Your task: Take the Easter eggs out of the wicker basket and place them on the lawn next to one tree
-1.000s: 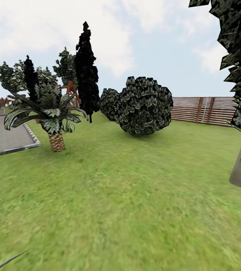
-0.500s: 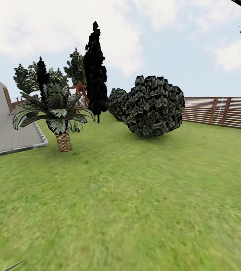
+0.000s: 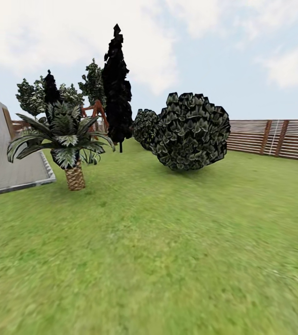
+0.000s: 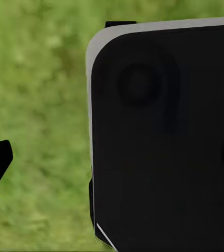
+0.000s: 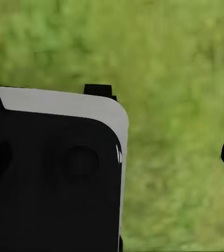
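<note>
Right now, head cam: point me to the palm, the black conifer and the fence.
palm (image 3: 75,177): head view, on its scaly brown trunk.
black conifer (image 3: 117,88): head view, on the middle of its dark crown.
fence (image 3: 260,136): head view, on the horizontal slats, at right.

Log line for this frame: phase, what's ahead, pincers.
phase: in transit | ahead: lawn, palm, round bush, fence | pincers: state unclear

Mottled green lawn (image 3: 167,260); brown slatted fence (image 3: 270,137); black conifer (image 3: 117,83); scaly brown palm trunk (image 3: 75,177).
</note>
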`<state>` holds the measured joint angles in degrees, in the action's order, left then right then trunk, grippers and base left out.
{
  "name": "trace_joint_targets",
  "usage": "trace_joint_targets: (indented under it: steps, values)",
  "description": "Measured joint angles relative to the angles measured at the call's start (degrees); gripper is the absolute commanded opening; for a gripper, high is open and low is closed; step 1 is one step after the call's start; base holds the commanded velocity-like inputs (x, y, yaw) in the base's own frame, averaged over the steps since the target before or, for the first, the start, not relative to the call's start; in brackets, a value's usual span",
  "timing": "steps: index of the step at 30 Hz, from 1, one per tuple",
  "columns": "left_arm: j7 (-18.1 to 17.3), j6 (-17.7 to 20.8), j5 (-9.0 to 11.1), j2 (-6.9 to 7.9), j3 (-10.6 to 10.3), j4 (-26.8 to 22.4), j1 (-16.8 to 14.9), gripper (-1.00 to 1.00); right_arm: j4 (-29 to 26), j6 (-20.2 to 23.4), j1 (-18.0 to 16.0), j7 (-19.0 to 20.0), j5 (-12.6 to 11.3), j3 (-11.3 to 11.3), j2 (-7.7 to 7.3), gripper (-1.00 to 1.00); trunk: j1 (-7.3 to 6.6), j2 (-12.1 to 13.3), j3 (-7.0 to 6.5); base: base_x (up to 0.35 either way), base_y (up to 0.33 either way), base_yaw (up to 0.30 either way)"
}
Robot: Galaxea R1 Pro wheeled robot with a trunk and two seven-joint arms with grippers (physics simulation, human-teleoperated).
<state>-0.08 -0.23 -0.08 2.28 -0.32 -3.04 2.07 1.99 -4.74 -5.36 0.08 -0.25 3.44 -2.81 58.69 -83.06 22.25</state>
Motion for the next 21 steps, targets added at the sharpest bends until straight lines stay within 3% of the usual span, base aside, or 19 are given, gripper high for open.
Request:
trace_joint_targets:
  steps: [21]
  values:
    - [0.00, 0.01, 0.00, 0.00, 0.00, 0.02, 0.00, 1.00, 0.00, 0.00, 0.00, 0.00, 0.01, 0.00, 0.00, 1.00, 0.00, 0.00, 0.00, 0.341, -0.092, 0.001]
